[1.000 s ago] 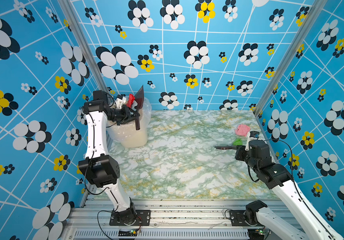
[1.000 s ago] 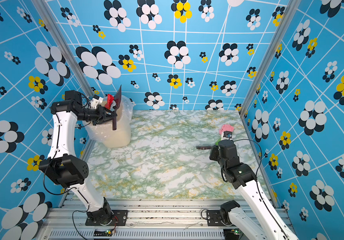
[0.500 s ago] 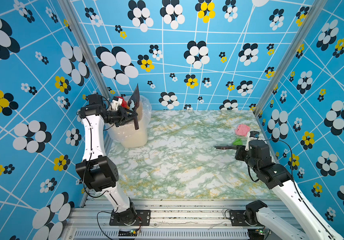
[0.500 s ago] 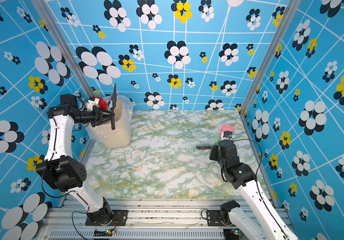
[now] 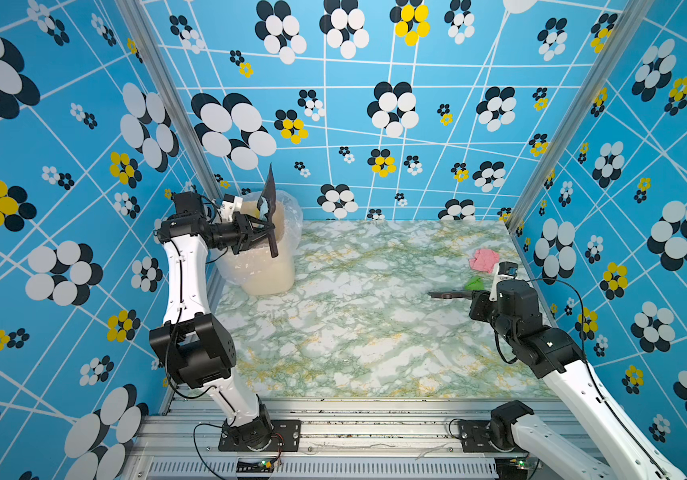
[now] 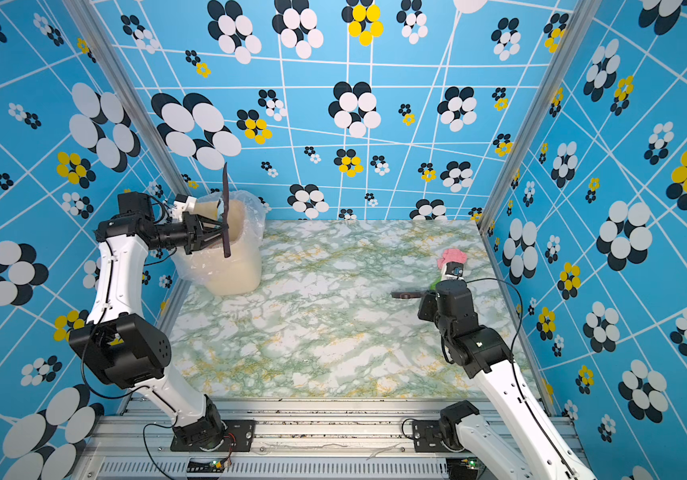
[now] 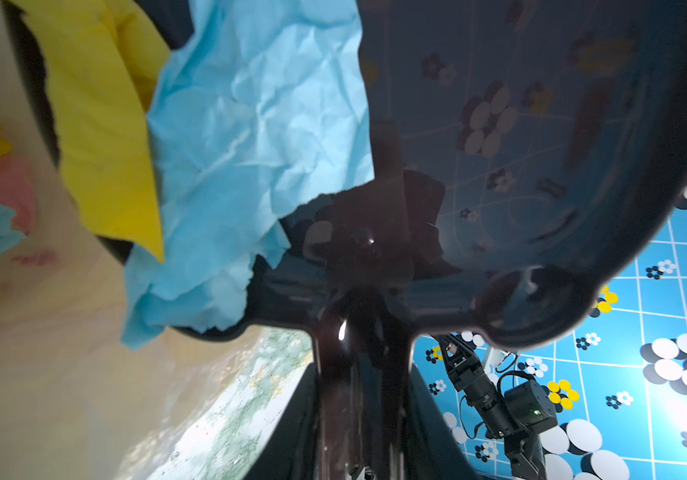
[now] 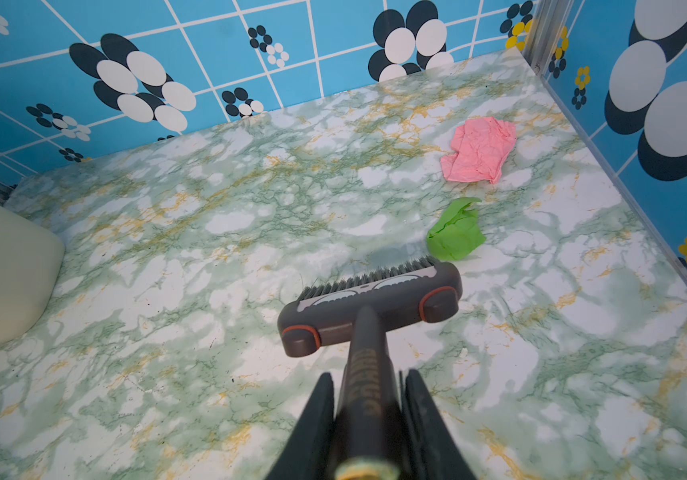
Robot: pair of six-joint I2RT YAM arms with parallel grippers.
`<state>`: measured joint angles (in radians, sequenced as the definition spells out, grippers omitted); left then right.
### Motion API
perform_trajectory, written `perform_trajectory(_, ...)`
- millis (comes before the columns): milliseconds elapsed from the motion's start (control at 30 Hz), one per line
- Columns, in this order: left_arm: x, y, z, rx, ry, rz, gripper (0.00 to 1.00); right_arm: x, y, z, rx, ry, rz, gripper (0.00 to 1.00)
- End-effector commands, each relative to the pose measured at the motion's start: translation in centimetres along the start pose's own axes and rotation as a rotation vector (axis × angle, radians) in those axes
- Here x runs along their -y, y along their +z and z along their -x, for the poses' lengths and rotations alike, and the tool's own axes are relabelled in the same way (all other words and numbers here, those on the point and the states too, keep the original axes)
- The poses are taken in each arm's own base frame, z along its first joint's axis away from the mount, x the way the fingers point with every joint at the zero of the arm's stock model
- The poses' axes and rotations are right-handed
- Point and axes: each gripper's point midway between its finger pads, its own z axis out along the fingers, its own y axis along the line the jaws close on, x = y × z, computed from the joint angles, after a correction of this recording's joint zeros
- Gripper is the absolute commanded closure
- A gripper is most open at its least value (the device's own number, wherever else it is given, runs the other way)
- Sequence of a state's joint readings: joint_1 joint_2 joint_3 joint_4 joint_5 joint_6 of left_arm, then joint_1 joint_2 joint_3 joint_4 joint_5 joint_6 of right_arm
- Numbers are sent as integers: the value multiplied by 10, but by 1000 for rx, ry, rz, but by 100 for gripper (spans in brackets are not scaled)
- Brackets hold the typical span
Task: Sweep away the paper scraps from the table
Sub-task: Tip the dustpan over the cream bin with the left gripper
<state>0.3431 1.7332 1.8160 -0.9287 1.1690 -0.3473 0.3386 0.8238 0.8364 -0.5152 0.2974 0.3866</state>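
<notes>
Blue flower-print walls [image 5: 375,62] box in a marble-veined desk [image 5: 354,340]. The left tool [image 5: 259,232] is clamped on the handle of a dark dustpan [image 5: 269,193], tipped on edge over the lined bin [image 5: 269,270]. The right tool [image 8: 369,388] is clamped on a brush [image 8: 369,307], its bristles just beside a green scrap [image 8: 456,230]. A pink scrap [image 8: 479,151] lies beyond, nearer the walls. These paper scraps [image 5: 484,261] look light, soft and prone to cling or skitter, so bristles should push them rather than pinch. In a top view the pan shows only a sliver of blue. The left wrist view shows a light blue scrap [image 7: 250,145] and a yellow scrap [image 7: 101,116] hanging at its lip, with more in the bin.
</notes>
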Motion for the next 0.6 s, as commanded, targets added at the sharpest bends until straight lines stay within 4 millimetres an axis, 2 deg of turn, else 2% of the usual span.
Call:
perform_trajectory(0,29,-11,4,27,44,-136,100,-3,-2,11,44,27,16,100)
perform_trajectory(133,35,-13,8,39,33,-222,100,-1,-3,12,46,14,7,100)
perform_trajectory(567,26,-17,10,49,-12,-242,100,-2,-1,10,41,0,7,100)
